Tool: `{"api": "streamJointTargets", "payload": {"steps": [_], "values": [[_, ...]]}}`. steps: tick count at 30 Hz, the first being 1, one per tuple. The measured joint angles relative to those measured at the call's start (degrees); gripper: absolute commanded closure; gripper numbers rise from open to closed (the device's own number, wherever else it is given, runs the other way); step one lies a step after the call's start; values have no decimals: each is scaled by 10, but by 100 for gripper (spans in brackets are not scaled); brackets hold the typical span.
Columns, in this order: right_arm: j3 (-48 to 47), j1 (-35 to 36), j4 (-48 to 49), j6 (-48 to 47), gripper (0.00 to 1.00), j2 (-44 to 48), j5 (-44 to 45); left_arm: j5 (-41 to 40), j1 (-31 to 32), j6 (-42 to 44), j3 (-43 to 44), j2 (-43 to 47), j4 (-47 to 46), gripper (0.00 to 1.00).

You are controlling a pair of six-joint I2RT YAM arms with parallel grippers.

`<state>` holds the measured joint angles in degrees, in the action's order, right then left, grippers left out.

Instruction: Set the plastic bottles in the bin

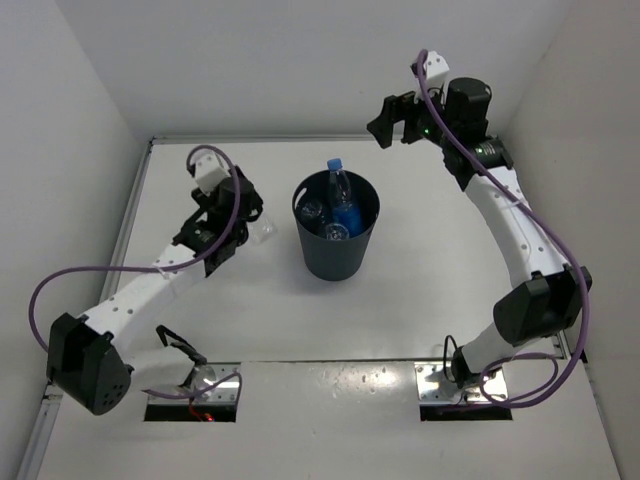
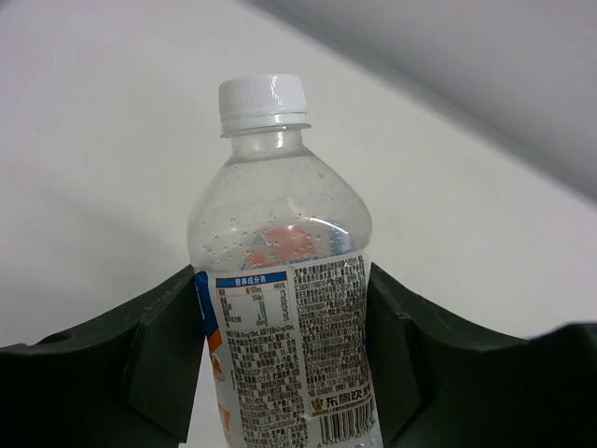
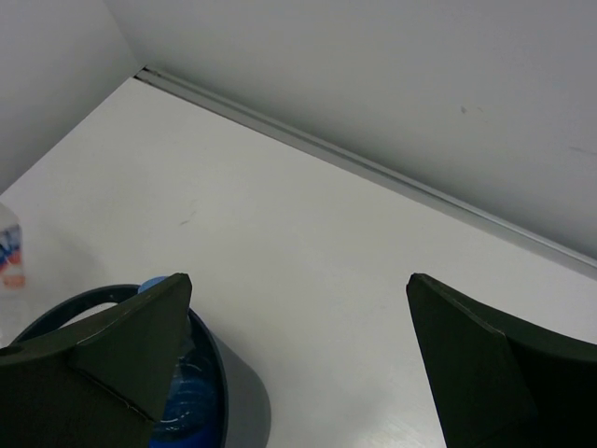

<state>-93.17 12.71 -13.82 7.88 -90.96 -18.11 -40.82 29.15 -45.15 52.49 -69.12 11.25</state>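
left gripper [image 2: 284, 373]: squeezing the white-cap bottle [image 2: 280, 280], left of the bin [image 1: 335, 262] | right gripper [image 3: 297, 308]: wide open, holding nothing, behind the bin | other bottles [image 1: 343, 200]: inside the bin

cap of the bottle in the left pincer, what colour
White cap on the bottle, clearest in the left wrist view.

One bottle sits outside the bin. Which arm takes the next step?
Left. The left gripper is shut on the white-capped bottle, near the bin. The right gripper is open and empty, raised past the bin's far side, so it would need a fresh approach.
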Motion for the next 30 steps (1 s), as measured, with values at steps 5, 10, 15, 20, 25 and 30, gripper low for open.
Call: {"api": "streamJointTargets", "payload": {"steps": [5,10,15,20,25,30], "values": [[12,-1,0,4,0,0,0,-57,0,74,122,8,-19,36],[22,-7,0,18,0,0,1,-43,16,164,196,6,-95,39],[24,-36,0,51,0,0,0,8,100,236,298,-68,-157,39],[24,-64,0,74,0,0,-2,42,173,276,329,-148,-184,39],[26,-75,0,78,0,1,-2,53,189,289,294,-177,-183,39],[34,-79,-4,78,0,2,-4,48,192,293,236,-177,-209,39]]}}
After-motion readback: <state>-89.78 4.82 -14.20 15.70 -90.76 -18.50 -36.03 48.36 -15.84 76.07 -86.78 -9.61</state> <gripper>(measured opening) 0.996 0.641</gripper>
